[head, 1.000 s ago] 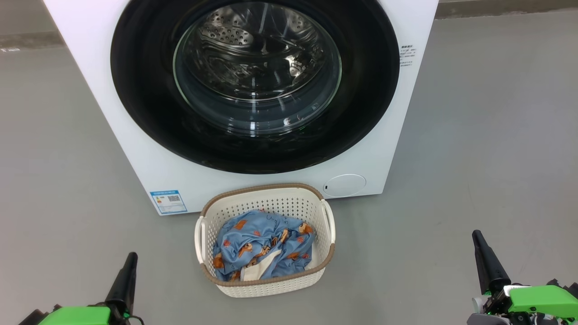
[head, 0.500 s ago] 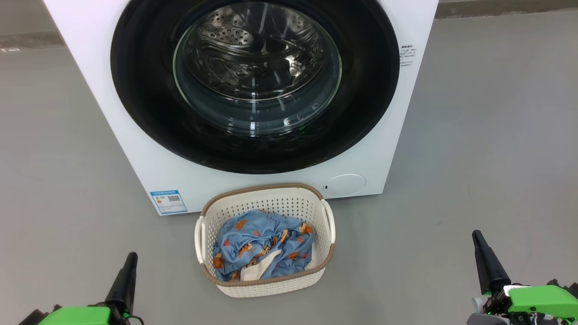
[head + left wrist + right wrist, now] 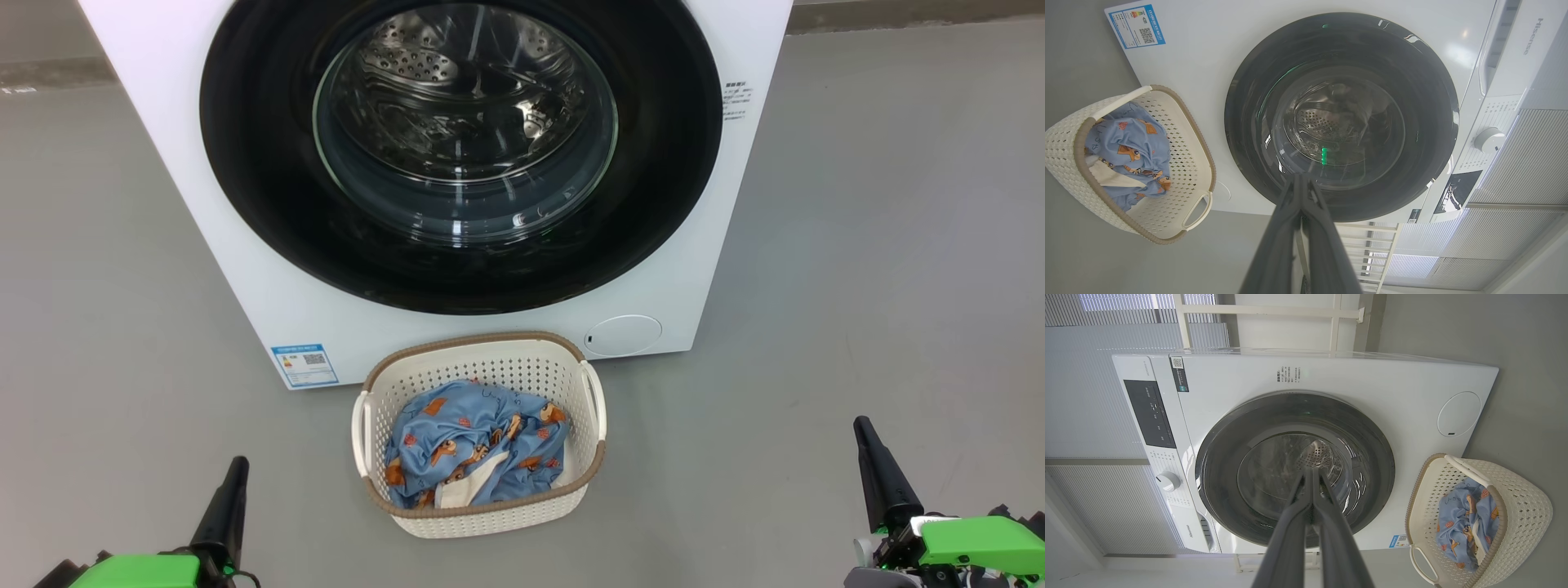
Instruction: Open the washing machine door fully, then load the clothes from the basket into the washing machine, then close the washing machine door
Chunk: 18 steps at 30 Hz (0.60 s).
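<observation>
We note the washing machine door (image 3: pixel 464 131) closed. The basket (image 3: pixel 482 523) sits on the floor just before it, the clothes (image 3: pixel 478 445) heaped inside. Left gripper (image 3: pixel 237 469) and right gripper (image 3: pixel 864 429) are low, fingers pressed together, holding nothing. The wrist views reach the machine's white control dial (image 3: pixel 1489 140).

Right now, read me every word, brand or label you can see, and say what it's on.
"Hisense": drawer front of the washer.
Blue sticker, washer's lower front: QR code, print too small to read.
Small print right of the door: too small.
Control panel: markings blurred.
Black sticker beside the panel: too small.
</observation>
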{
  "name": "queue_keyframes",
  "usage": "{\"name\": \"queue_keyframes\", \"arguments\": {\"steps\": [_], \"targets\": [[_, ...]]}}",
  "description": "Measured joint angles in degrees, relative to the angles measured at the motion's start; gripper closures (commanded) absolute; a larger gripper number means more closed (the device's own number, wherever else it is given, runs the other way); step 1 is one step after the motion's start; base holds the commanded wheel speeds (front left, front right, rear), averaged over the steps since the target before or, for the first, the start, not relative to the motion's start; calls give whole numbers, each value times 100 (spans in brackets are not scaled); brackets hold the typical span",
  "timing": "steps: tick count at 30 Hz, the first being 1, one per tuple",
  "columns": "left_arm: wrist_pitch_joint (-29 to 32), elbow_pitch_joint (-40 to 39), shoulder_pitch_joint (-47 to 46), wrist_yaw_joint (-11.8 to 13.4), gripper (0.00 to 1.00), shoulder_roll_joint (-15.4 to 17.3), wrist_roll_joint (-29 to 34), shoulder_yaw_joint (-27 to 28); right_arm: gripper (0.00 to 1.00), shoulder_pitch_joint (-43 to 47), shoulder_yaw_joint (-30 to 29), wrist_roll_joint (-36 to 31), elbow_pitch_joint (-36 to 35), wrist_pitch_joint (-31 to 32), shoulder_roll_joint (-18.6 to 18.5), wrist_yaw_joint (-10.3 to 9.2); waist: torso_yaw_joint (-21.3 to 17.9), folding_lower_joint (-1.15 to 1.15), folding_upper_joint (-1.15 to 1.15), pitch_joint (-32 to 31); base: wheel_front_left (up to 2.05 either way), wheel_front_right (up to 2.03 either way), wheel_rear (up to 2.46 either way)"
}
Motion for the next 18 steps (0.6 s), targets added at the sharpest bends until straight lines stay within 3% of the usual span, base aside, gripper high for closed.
{"name": "queue_keyframes", "arguments": {"steps": [18], "targets": [[0,0,0,0,100,0,0,0,100,0,0,0,0,0,0,0,0,0,0,0,0,0,0]]}}
